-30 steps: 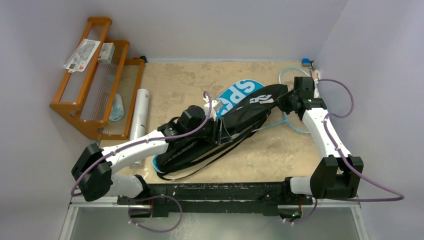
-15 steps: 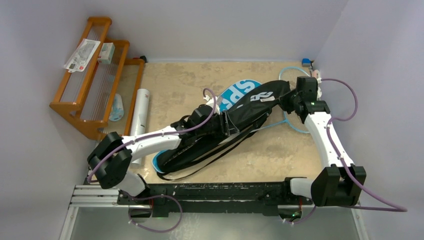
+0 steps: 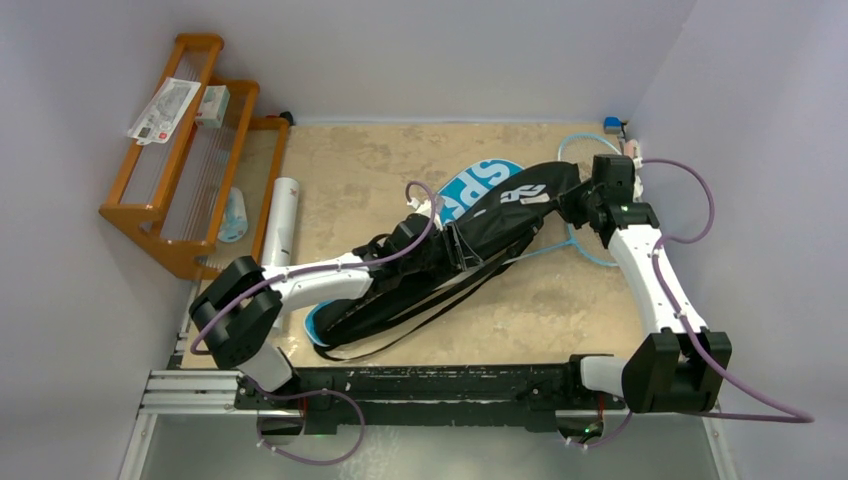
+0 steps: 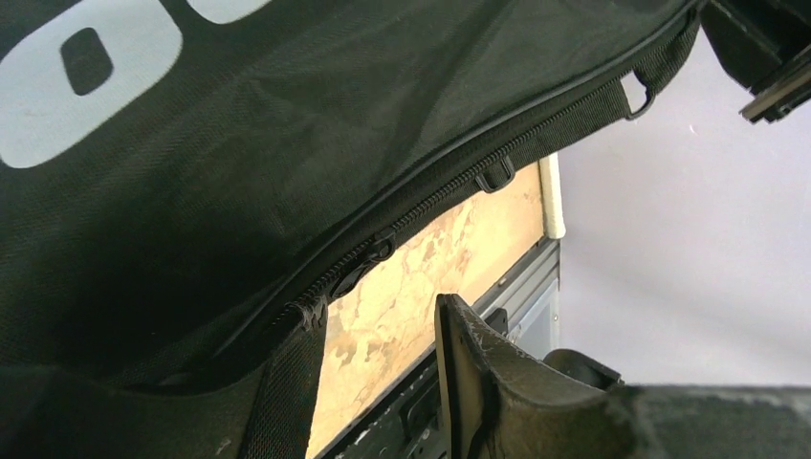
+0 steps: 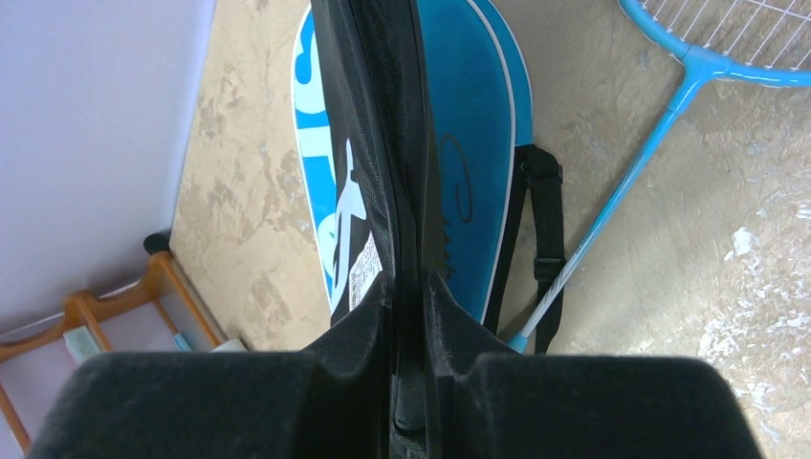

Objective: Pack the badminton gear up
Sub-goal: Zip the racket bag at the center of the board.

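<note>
1. Black cover (image 3: 505, 212) lies diagonally across the surface (image 3: 350, 170), over the blue cover (image 3: 468, 187); you can't see inside it.
2. Your right gripper (image 5: 412, 287) is clamped on its end edge.
3. Your left gripper (image 3: 445, 246) sits at its zipper side; you cannot tell its opening.

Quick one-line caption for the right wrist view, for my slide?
Right gripper pinching the black cover by its edge, blue cover beneath, light-blue racket on the table beside.

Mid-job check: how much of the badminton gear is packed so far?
Nothing looks finished. In hand: right jaws pinch the black cover at its head end; left jaws sit by its zipper. Left: the light-blue racket lies outside any cover, the blue cover underneath, the white tube apart.
</note>
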`<state>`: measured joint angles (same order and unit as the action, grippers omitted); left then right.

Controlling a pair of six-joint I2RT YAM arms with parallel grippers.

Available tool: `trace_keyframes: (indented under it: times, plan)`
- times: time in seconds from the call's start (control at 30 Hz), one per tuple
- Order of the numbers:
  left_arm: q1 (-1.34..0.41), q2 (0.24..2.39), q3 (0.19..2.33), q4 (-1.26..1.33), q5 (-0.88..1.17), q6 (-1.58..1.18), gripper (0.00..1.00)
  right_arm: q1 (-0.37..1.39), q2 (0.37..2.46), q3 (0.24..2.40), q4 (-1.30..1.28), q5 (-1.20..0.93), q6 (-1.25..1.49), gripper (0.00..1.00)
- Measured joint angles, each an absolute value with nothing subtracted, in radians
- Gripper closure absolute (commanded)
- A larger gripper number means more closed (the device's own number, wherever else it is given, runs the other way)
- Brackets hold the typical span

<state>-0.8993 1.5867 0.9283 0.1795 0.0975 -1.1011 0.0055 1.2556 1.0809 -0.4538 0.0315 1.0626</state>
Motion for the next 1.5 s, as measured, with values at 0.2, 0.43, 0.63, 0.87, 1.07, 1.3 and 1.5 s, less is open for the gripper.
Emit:
trace_keyframes:
  times: [0.2, 0.43, 0.63, 0.87, 1.07, 1.3, 1.5]
  plan:
    - [-0.9, 1.592, 0.919, 0.221, 0.039, -1.144, 0.49, 0.006, 1.255, 1.07, -0.442, 0.025, 1.064, 0.93]
    - [-0.9, 1.597, 0.865, 0.337, 0.001, -1.159, 0.48, 0.006, 1.254, 1.059, -0.414, 0.003, 1.065, 0.93]
    - [-0.9, 1.607, 0.839, 0.398, -0.022, -1.17, 0.59, 0.006, 1.253, 1.058, -0.404, -0.004, 1.065, 0.93]
    - [-0.905, 1.628, 0.805, 0.478, -0.081, -1.155, 0.71, 0.006, 1.234, 1.055, -0.399, -0.019, 1.065, 0.93]
    - [-0.907, 1.65, 0.822, 0.458, -0.146, -1.131, 0.73, 0.006, 1.226, 1.054, -0.397, -0.022, 1.066, 0.93]
    - [-0.907, 1.666, 0.877, 0.375, -0.218, -1.129, 0.79, 0.006, 1.225, 1.042, -0.387, -0.026, 1.074, 0.94]
    - [-0.91, 1.695, 0.962, 0.256, -0.301, -1.122, 1.0, 0.006, 1.223, 1.036, -0.377, -0.039, 1.082, 0.94]
